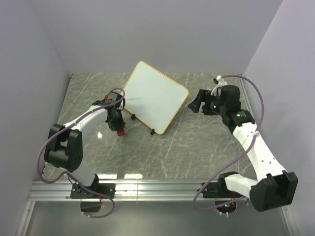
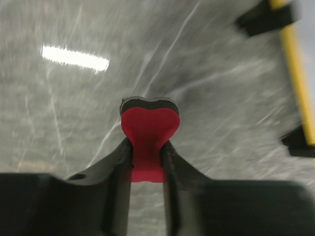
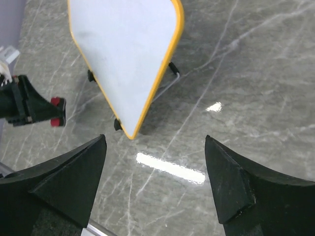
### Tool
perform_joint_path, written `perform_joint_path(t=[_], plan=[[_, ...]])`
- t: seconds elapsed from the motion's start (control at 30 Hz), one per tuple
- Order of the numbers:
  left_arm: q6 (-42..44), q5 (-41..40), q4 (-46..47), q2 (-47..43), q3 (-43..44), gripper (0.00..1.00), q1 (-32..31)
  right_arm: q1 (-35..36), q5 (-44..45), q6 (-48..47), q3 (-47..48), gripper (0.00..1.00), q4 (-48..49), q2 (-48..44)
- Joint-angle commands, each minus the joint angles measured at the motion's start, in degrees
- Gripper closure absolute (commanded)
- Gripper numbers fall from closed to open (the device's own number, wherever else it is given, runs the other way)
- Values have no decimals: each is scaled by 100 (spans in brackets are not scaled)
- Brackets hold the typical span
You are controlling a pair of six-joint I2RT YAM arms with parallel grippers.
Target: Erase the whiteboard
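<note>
Standing tilted on two black feet [image 1: 153, 132], the whiteboard [image 1: 155, 96] occupies the far middle of the grey marbled table [image 1: 187, 147]. Its face shows plain white inside a yellow-orange rim. The left tool [image 1: 118, 125] is clamped narrowly on a red-and-black eraser [image 1: 120, 131], pointing down at the table just beside the board's near-left foot and apart from the white face. From the left wrist, the eraser [image 2: 150, 123] sits pinched between the fingers [image 2: 120, 162], with the board's rim off to the right. The right tool [image 1: 197, 103] hangs near the board's right corner, not touching it. Its jaws are spread wide and hold nothing.
</note>
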Motion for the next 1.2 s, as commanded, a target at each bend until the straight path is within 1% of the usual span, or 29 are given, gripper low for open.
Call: perform_joint_path(t=[0.0,0.03,0.1,0.13,0.2,0.23,0.27,0.33,0.37,0.5,0.6,0.67,0.77,0.87,0.93,0.97,1.0,1.03,1.1,1.13,1.17], plan=[[-388,-65,-270,-361,-233,66,-144,-39,371,90,-145,13,-125,-268],[-424,-74,-323,-379,-338,59,-180,-39,345,134,-137,13,-161,-331],[-503,-57,-332,-440,-435,54,-250,-39,301,196,-23,12,-301,-427],[-564,-30,-323,-466,-505,49,-268,-31,310,222,12,13,-380,-471],[-626,-83,-402,-537,-515,42,-346,-39,301,310,30,13,-459,-620],[-696,-100,-446,-563,-463,35,-382,-48,292,380,13,12,-486,-682],[-740,-144,-577,-590,-427,33,-469,-31,257,459,-13,12,-512,-805],[-845,-223,-727,-651,-261,14,-584,-48,143,714,-136,12,-504,-972],[-950,-267,-832,-677,-208,12,-654,-48,-22,802,-206,13,-417,-1173],[-1346,-530,-1315,-879,-40,10,-1014,-39,-322,1179,-610,12,-380,-1570],[-1504,-496,-1500,-897,-58,11,-1129,-39,-314,1259,-681,13,-538,-1807],[-1741,-688,-1799,-924,82,12,-1286,-22,-288,1294,-725,12,-661,-2009],[-2058,-926,-2160,-1160,468,14,-1813,-22,-192,1531,-778,14,-872,-2272],[-2322,-996,-2371,-1547,645,17,-2025,-22,-270,1698,-778,14,-995,-2545],[-2480,-1058,-2363,-2038,637,18,-2113,-13,-340,1769,-761,15,-1066,-2695],[-2533,-1224,-2214,-2257,610,19,-2296,-22,-349,1787,-674,14,-1101,-2835],[-2603,-1338,-2161,-2738,610,19,-2385,-22,-332,1769,-620,15,-1136,-2906],[-2656,-1418,-2082,-2978,619,18,-2438,-22,-306,1761,-559,14,-1197,-2976],[-2604,-1506,-2064,-3478,819,17,-2448,-13,-148,1708,-392,14,-1285,-3161],[-2412,-1498,-2029,-3594,899,15,-2439,-13,-95,1682,-322,13,-1390,-3187],[-2315,-1507,-2002,-3735,961,10,-2447,-13,-51,1647,-225,13,-1435,-3240]])
